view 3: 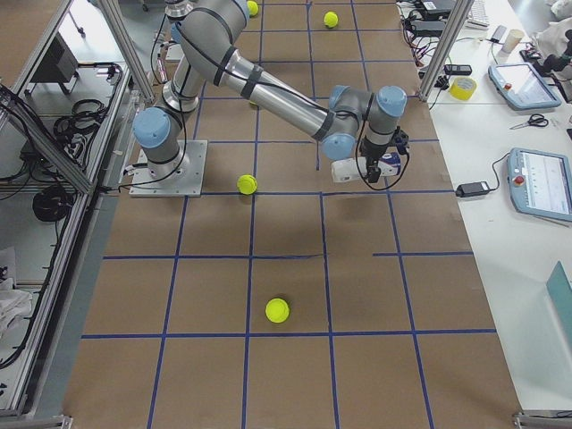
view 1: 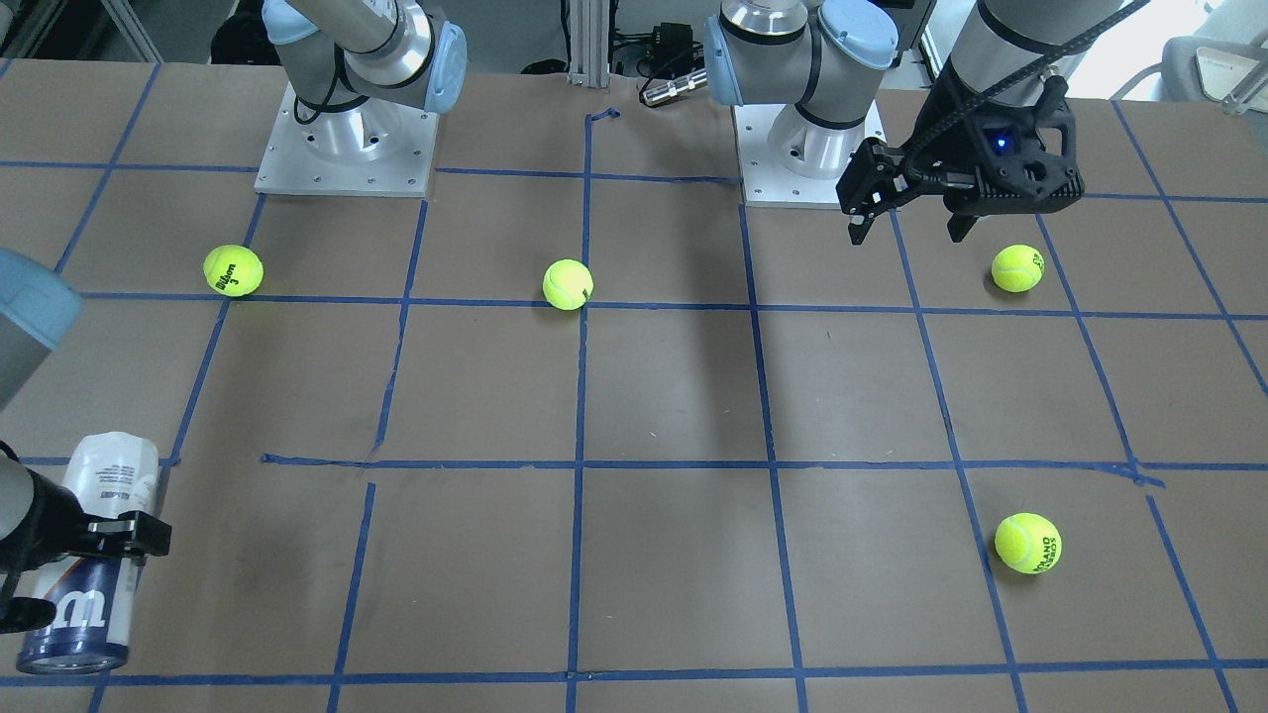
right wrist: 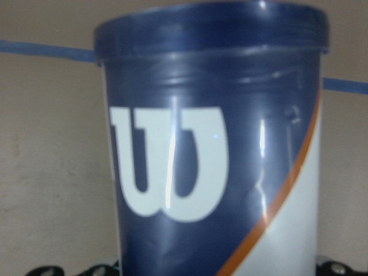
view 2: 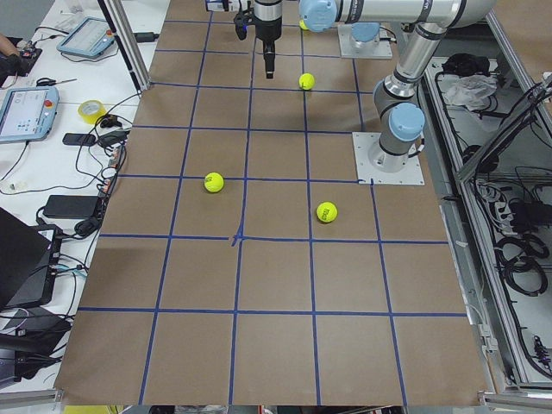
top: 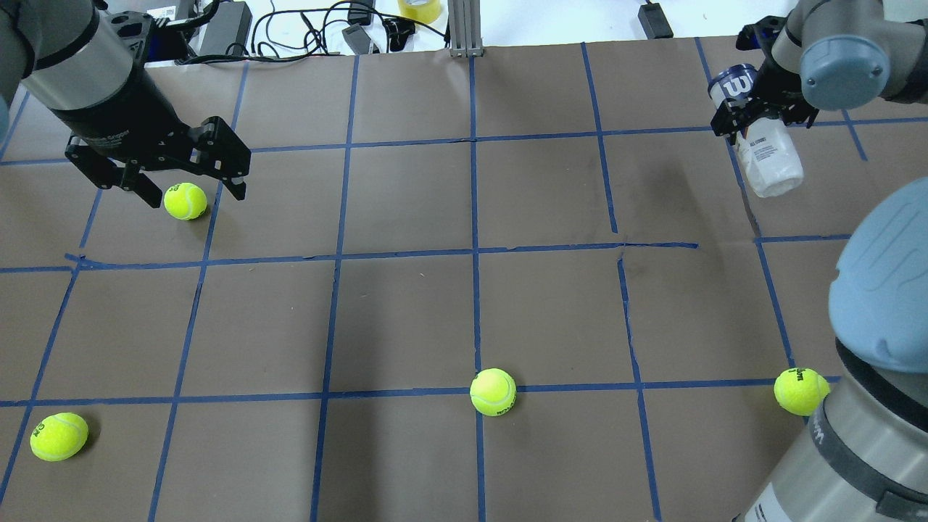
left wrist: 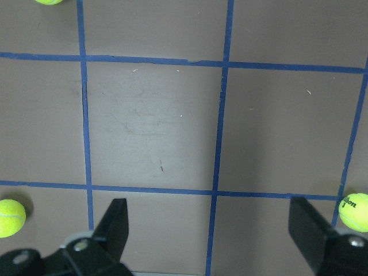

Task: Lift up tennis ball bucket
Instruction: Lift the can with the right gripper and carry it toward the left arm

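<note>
The tennis ball bucket [top: 765, 156] is a slim tube with a white and navy label, a white "W" and a dark blue rim. It is held on its side near the table's far right corner. My right gripper [top: 754, 119] is shut across its middle. It also shows in the front view [view 1: 99, 475], in the right side view [view 3: 349, 170], and it fills the right wrist view [right wrist: 213, 149]. It is a little way off the table. My left gripper [top: 196, 196] is open and empty, hovering over bare table near a tennis ball [top: 185, 201].
Three more tennis balls lie on the brown taped table: near centre [top: 493, 391], near right [top: 801, 391] and near left [top: 58, 436]. Cables and a tape roll [top: 419, 9] lie beyond the far edge. The arm bases [view 1: 345, 149] stand at the robot's side.
</note>
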Action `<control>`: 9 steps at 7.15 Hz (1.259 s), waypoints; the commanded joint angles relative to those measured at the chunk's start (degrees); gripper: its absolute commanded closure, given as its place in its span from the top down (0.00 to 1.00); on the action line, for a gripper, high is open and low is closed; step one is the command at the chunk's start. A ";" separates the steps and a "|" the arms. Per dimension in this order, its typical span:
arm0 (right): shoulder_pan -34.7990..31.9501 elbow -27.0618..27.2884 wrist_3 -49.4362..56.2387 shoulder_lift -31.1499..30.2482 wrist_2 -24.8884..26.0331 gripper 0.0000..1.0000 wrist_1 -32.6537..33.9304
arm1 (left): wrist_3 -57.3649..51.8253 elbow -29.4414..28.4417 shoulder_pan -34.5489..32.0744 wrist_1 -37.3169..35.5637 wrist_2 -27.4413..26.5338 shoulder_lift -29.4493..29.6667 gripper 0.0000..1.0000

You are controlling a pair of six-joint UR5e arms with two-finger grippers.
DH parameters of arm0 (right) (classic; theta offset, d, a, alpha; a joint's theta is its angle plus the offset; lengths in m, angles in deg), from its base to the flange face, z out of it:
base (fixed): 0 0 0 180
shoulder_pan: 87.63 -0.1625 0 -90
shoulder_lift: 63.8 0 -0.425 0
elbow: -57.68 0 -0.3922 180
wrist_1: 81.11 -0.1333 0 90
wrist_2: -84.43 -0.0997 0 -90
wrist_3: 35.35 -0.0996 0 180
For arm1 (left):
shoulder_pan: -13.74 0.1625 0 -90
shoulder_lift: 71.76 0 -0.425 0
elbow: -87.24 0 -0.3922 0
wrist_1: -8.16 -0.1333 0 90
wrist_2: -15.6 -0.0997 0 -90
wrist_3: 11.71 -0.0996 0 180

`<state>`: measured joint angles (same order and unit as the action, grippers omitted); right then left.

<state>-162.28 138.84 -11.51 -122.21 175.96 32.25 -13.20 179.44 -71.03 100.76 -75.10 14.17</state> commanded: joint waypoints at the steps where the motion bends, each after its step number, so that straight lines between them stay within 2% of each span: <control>1: -7.76 0.40 5.21 -1.79 -0.12 0.63 -0.68 | 0.00 -0.09 0.49 -0.05 -0.09 -0.06 1.00; 2: -10.23 0.40 11.77 -1.45 -0.65 0.65 -0.33 | 0.00 -0.09 0.66 -0.22 0.00 0.03 1.00; 3: -11.99 0.49 15.76 -1.36 -4.05 0.65 -0.16 | 0.00 -0.27 0.66 -0.40 0.00 0.03 1.00; 4: -14.88 0.49 18.58 -1.35 -5.21 0.65 0.11 | 0.00 -0.27 0.75 -0.49 0.00 0.03 1.00; 5: -19.18 0.49 18.96 -1.62 -4.27 0.69 1.15 | 0.00 -0.27 0.75 -0.31 0.00 0.03 1.00; 9: -28.42 0.58 29.66 -0.31 -4.61 0.68 8.53 | 0.00 -0.27 0.75 -0.14 0.00 0.03 1.00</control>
<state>-187.52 139.38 15.02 -123.32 171.08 39.00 -13.20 179.25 -70.28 100.62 -75.14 14.17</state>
